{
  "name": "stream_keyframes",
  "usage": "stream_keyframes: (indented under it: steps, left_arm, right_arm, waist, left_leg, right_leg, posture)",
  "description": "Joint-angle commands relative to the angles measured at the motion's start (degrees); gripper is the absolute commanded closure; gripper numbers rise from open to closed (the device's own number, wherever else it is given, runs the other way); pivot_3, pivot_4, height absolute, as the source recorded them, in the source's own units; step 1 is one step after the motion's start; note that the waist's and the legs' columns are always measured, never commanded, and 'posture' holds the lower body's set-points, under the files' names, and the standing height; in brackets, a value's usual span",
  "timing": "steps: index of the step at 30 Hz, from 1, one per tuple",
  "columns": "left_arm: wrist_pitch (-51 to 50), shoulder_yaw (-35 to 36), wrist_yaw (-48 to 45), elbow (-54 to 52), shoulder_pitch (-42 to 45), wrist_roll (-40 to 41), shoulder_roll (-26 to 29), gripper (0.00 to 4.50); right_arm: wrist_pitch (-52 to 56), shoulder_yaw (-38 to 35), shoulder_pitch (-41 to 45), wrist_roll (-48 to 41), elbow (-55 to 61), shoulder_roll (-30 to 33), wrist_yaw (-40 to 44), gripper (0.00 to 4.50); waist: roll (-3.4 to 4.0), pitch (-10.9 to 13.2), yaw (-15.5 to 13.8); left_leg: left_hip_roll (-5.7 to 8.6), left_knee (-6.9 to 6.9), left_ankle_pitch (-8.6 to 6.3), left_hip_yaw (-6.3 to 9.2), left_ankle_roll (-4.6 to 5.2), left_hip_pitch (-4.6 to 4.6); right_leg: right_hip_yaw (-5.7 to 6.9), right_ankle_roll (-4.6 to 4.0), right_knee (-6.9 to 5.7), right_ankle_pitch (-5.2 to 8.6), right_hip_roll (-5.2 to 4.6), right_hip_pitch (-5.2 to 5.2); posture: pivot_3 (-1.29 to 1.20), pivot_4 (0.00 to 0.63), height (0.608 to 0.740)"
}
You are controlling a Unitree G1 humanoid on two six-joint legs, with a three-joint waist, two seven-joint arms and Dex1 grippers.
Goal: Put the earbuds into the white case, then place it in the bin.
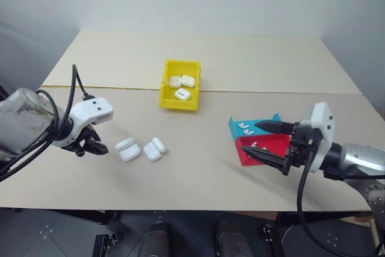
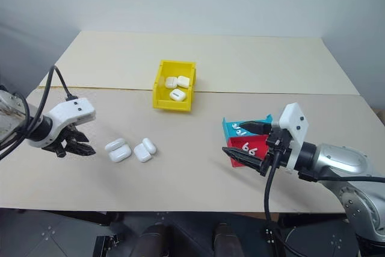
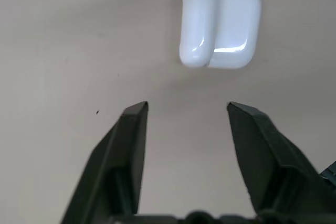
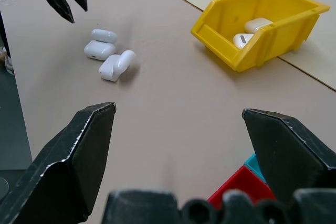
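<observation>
Left hand (image 1: 90, 147) and right hand (image 1: 264, 142), fingers apart, empty.

I see a bright yellow bin (image 1: 179, 99) holding glossy white cases, more white cases (image 1: 130, 152) on the pale beige table (image 1: 198, 173), a teal tray (image 1: 255, 126), a red tray (image 1: 263, 146), and black gripper fingers (image 1: 267, 158).

We see bare beige tabletop (image 1: 198, 167) between the cluster of glossy white pebble-shaped cases (image 1: 139, 148) and the teal and red plastic trays (image 1: 258, 139): open passage there. The low-walled yellow plastic bin (image 1: 170, 102) stands behind, approachable from the front.
</observation>
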State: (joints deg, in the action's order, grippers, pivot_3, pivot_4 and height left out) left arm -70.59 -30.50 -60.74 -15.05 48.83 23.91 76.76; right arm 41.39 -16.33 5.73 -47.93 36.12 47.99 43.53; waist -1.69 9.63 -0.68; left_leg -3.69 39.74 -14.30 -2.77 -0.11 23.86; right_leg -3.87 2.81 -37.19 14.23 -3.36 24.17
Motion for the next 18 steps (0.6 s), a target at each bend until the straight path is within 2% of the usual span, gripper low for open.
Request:
stream_keyframes:
  steps: [1, 3, 11, 14, 18]
  left_arm:
    - [1.7, 1.7, -1.7, 0.2, 1.8, -3.0, -0.8, 0.57]
    - [2.9, 1.7, -2.7, 0.5, 1.9, -4.1, -1.4, 0.01]
    - [3.6, 3.4, -4.6, 1.4, 2.7, -6.2, -4.4, 0.01]
    - [4.5, 5.3, -6.3, 0.9, 2.7, -5.3, -5.3, 0.62]
    - [2.2, 4.7, -9.2, -0.6, 4.0, -4.8, -5.2, 1.94]
  right_arm:
    - [-1.7, -1.0, 0.1, 0.0, 1.6, 0.1, 0.3, 0.0]
    - [-1.7, -1.1, 0.2, 0.1, 1.5, 0.3, 0.5, 0.0]
    - [-1.8, -1.3, 0.2, 0.4, 1.7, 0.4, 0.8, 0.0]
    - [-1.8, -1.0, 0.3, 0.5, 1.6, 0.3, 0.8, 0.0]
    - [-2.1, -0.9, 0.4, 0.7, 1.5, 0.3, 1.0, 0.0]
  waist:
    - [0.0, 0.0, 0.0]
    - [0.0, 0.0, 0.0]
    - [0.0, 0.0, 0.0]
    - [-0.01, 0.0, 0.0]
    - [-0.01, 0.0, 0.0]
  left_leg:
    - [0.0, 0.0, 0.0, 0.0, 0.0, 0.0]
    - [0.0, 0.0, 0.0, 0.0, 0.0, 0.0]
    - [0.0, 0.0, 0.0, 0.0, 0.0, 0.0]
    - [0.0, 0.0, 0.0, 0.01, 0.0, 0.0]
    - [0.0, 0.0, 0.0, 0.01, 0.0, 0.01]
  right_leg:
    - [0.0, 0.0, 0.0, 0.0, 0.0, 0.0]
    - [0.0, 0.0, 0.0, 0.0, 0.0, 0.0]
    - [0.0, 0.0, 0.0, 0.0, 0.0, 0.0]
    - [0.0, 0.0, 0.0, 0.0, 0.0, 0.0]
    - [0.0, 0.0, 0.01, 0.0, 0.0, 0.0]
  posture:
    - [0.0, 0.15, 0.74]
    - [0.0, 0.15, 0.74]
    - [0.0, 0.15, 0.74]
    - [0.0, 0.15, 0.74]
    - [0.0, 0.15, 0.74]
